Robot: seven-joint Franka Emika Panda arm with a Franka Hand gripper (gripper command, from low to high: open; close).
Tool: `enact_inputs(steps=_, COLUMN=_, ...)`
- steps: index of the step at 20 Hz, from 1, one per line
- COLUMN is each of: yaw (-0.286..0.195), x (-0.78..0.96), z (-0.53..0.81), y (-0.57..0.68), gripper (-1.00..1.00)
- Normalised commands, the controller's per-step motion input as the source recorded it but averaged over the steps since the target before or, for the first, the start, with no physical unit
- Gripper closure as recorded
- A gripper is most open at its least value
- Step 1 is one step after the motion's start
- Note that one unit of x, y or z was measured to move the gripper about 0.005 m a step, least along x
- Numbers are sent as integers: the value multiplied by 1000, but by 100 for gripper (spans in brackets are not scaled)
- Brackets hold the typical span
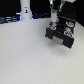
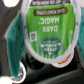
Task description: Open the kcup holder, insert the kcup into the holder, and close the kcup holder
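Note:
The kcup holder (image 1: 61, 32) is a black boxy unit on the exterior view's right, with a light front handle (image 1: 63, 41). Its top side shows rows of cup slots; the picture is too small to tell how far the drawer is out. My gripper (image 1: 58, 19) hangs right over the holder. In the wrist view the gripper (image 2: 46, 36) is shut on the kcup (image 2: 47, 30), whose green "Dark Magic" lid fills the frame. A teal finger (image 2: 12, 36) shows beside it. Black holder parts with a round slot (image 2: 19, 75) lie beneath the kcup.
A tall white post with dark marks (image 1: 26, 8) stands at the back on the exterior view's left. Dark objects line the back edge (image 1: 10, 20). The pale table (image 1: 30, 57) spreads in front of the holder.

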Motion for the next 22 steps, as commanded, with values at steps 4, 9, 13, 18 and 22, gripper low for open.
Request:
enact_inputs(steps=4, yaw=0, x=444, z=314, y=507, gripper=100)
enact_inputs(steps=9, yaw=-5, x=295, z=144, y=318, gripper=100)
enact_inputs(steps=13, yaw=-3, x=289, z=36, y=166, gripper=100)
enact_inputs(steps=18, yaw=-11, x=581, z=134, y=398, gripper=100)
enact_inputs(steps=22, yaw=-8, x=525, z=188, y=509, gripper=100)
